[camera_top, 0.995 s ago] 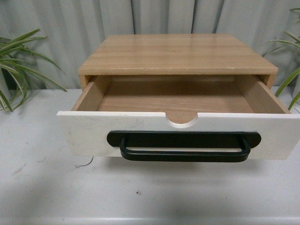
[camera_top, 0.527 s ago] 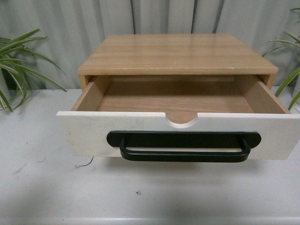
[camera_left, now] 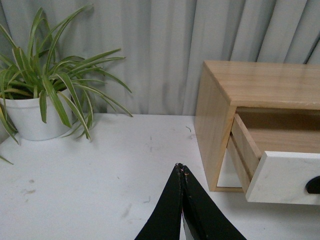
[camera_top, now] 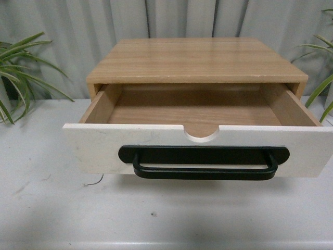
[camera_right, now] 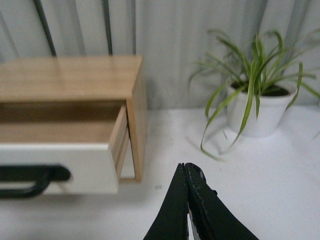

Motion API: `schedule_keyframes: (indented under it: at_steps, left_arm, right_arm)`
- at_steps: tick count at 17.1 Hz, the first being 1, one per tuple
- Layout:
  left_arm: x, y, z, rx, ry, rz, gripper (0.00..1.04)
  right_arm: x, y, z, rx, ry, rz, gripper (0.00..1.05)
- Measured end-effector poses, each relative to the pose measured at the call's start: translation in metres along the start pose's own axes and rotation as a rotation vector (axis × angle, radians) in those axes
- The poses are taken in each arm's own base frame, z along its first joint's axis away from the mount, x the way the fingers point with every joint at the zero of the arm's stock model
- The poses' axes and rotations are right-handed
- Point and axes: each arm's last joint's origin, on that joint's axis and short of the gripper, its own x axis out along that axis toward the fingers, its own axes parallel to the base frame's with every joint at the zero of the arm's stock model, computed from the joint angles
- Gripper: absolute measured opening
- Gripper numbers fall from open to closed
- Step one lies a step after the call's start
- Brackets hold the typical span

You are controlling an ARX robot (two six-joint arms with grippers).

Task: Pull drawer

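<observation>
The left gripper (camera_left: 182, 167) is seen pinched closed, empty, out to the cabinet's (camera_top: 195, 60) left. The drawer (camera_top: 197, 148) is found pulled well out (handle (camera_top: 204, 162) untouched); little seems left. The right gripper (camera_right: 186, 166) is closed on nothing, to the right.

No text, label, brand, number or sign can be read in any of the views. The drawer (camera_top: 104, 148) front is plain white, its black bar handle (camera_top: 204, 162) carries no marking, and the wooden cabinet (camera_top: 195, 60) above it is bare.
</observation>
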Motion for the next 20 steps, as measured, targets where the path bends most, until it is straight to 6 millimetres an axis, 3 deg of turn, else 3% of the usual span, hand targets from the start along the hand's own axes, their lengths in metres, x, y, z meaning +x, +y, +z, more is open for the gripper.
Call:
schedule_keyframes:
  at_steps: [2,7,8,20]
  left_arm:
    - [-0.002,0.000,0.000,0.000,-0.002,0.000,0.02]
    - [-0.013,0.000,-0.006,0.000,0.042,0.001,0.02]
    - [-0.015,0.000,0.000,0.000,-0.012,-0.002,0.02]
    - [-0.015,0.000,-0.003,0.000,0.012,0.001,0.02]
  right_arm:
    - [-0.009,0.000,-0.001,0.002,-0.016,0.000,0.02]
    - [-0.009,0.000,-0.001,0.002,-0.009,0.000,0.02]
    - [-0.009,0.000,-0.001,0.002,-0.008,0.000,0.02]
    - [-0.009,0.000,-0.001,0.002,-0.008,0.000,0.02]
